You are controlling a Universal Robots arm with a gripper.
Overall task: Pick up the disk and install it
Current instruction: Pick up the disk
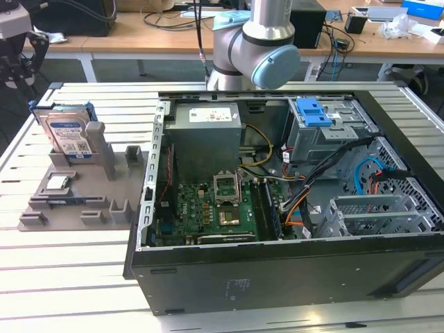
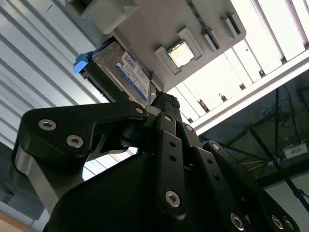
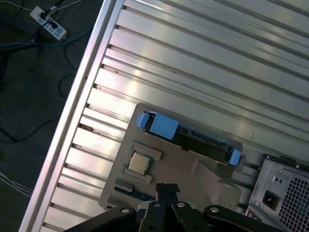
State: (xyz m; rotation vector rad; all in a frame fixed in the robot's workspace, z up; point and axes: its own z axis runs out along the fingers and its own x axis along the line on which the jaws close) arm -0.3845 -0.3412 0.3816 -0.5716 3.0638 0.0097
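One disk [image 1: 67, 132] stands on edge in the grey holder [image 1: 90, 193] at the exterior view's left, outside the open case [image 1: 277, 277]. The gripper [image 3: 167, 187] hangs above it, jaws pinched together on nothing. Descending like that, I reckon it would knock the disk's top edge or the post [image 1: 97, 142] beside it. The long axis points up out of the slot, label leaning up towards the exterior camera.

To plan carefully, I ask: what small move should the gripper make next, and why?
Probably ease closer to the disk: it stands untouched in the grey holder, and the gripper hangs above the holder, apart from it.
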